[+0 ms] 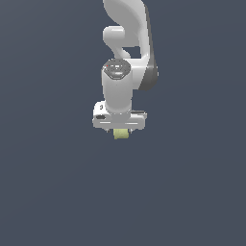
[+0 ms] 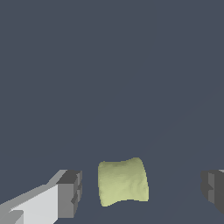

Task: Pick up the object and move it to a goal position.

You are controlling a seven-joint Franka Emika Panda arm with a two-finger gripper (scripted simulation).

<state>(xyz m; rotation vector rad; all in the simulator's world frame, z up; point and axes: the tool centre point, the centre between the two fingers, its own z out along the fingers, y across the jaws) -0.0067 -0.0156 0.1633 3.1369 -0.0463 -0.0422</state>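
The object (image 2: 123, 181) is a small pale yellow-green stubby cylinder, seen from its side in the wrist view. It lies between the two dark fingertips of my gripper (image 2: 141, 192), with a visible gap on each side. It is nearer to the finger (image 2: 70, 192) on the white bar than to the other finger (image 2: 214, 190). The gripper is open and does not touch it. In the exterior view the object (image 1: 120, 133) peeks out just under the white hand of the gripper (image 1: 120, 128), which points straight down. The fingertips show faintly there.
The white arm (image 1: 127, 43) rises behind the hand towards the top of the exterior view. A flat dark blue-grey floor (image 1: 57, 192) lies all around. No other objects or goal marker show.
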